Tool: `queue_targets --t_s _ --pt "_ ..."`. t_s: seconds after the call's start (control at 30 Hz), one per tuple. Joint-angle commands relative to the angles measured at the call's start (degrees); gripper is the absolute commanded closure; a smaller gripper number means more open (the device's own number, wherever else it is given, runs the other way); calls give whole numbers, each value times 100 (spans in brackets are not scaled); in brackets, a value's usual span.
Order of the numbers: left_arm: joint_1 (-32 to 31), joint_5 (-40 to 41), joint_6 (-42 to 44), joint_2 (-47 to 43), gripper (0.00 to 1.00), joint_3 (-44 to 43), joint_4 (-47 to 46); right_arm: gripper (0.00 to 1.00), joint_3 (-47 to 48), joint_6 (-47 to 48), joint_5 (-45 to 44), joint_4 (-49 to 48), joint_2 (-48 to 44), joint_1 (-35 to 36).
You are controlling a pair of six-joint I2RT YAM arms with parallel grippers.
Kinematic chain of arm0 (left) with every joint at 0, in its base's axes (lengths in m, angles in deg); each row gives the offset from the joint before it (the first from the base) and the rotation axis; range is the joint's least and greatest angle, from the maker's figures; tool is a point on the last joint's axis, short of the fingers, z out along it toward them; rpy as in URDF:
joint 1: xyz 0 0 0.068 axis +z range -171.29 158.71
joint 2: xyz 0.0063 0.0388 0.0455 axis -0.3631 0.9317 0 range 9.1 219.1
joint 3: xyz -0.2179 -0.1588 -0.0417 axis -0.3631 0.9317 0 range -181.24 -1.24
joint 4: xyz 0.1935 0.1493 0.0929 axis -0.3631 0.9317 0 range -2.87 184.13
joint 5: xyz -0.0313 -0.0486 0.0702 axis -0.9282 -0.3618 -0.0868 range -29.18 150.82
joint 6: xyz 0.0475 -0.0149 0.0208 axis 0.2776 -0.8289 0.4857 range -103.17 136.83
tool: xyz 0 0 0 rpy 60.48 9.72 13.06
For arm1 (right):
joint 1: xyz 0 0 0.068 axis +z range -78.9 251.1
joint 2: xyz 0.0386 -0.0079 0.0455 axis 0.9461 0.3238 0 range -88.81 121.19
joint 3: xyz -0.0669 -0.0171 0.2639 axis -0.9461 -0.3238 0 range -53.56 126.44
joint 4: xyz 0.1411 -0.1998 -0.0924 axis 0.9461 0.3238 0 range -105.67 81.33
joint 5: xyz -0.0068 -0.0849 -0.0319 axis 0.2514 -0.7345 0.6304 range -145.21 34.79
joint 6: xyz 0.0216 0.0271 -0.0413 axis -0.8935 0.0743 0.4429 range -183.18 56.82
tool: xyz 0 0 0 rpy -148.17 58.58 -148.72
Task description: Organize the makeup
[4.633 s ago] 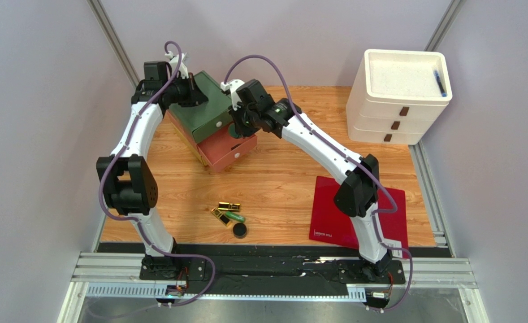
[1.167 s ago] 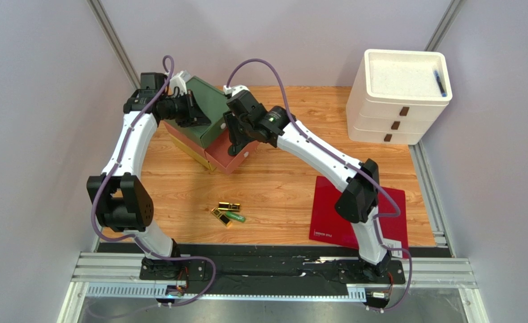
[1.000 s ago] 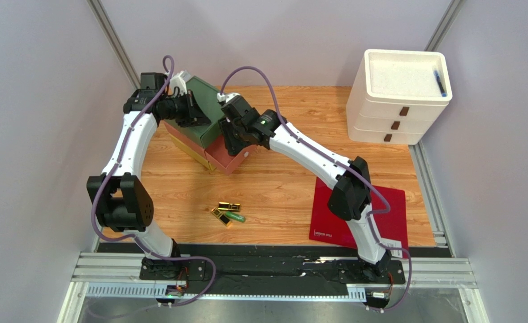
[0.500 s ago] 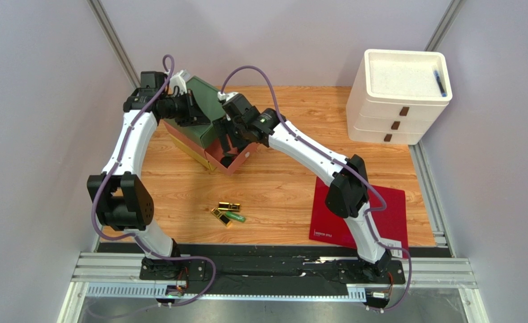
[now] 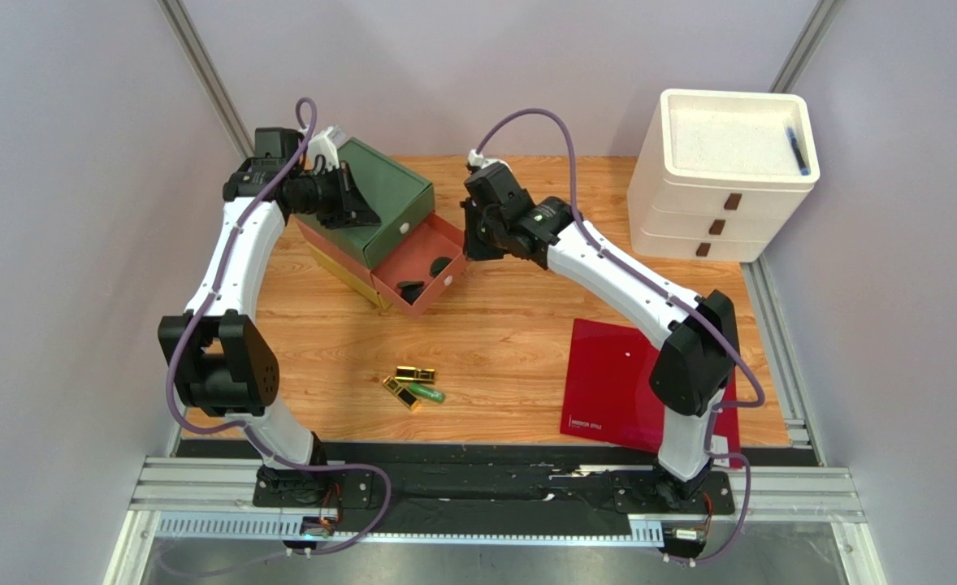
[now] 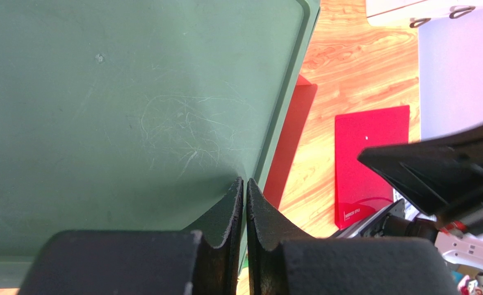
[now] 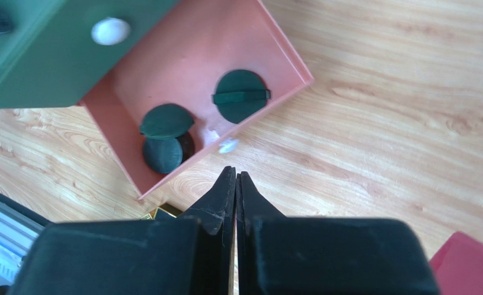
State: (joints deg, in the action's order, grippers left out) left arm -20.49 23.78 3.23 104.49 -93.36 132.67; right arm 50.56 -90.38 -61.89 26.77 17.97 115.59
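Overhead: right gripper (image 5: 470, 244) closed and empty, just right of open red drawer (image 5: 437, 293); left gripper (image 5: 347, 198) on green box (image 5: 392, 195) above that drawer. Gold lipstick tubes (image 5: 416, 373) and green tube (image 5: 426, 394) loose on table (image 5: 508, 341), well back toward the bases from right gripper and a bit to its left. One gold tube crosswise, the rest diagonal.

Left wrist: jaws all but together at green box edge, holding nothing.

Right wrist: fingers together on nothing, three compacts (image 7: 242, 95) in drawer just ahead.

Judgement: right arm free, likely the one for the tubes.
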Motion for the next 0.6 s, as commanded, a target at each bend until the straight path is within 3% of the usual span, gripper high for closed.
queue_targets --t_s 0.0,0.27,0.57 --pt "43 258 200 85 90 -87 245 100 -190 -531 368 -140 158 -37" --pt "34 276 192 76 90 -61 271 100 548 -672 1028 178 1256 -46" --pt "35 329 218 128 90 -61 341 100 1260 -865 1590 -490 1766 -116"
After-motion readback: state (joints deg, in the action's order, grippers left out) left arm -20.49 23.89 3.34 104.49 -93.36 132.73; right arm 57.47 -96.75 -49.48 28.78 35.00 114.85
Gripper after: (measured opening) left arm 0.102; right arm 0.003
